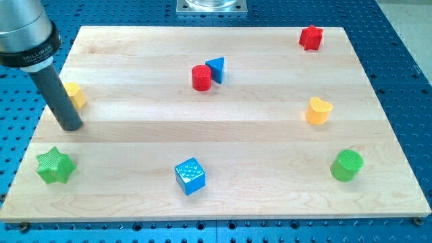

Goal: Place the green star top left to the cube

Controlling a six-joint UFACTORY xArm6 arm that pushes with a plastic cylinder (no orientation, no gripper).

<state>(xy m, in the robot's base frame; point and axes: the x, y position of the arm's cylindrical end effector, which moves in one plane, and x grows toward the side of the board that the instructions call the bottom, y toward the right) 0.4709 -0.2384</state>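
One blue cube (190, 176) (one green star (54, 166))

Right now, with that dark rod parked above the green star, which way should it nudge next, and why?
Probably my tip should slide round to the view's left of the green star, then push rightward. The star lies near the board's bottom-left corner, far left of the blue cube, and my tip stands just above it, beside a yellow block. From there it could only push the star down, off the board.
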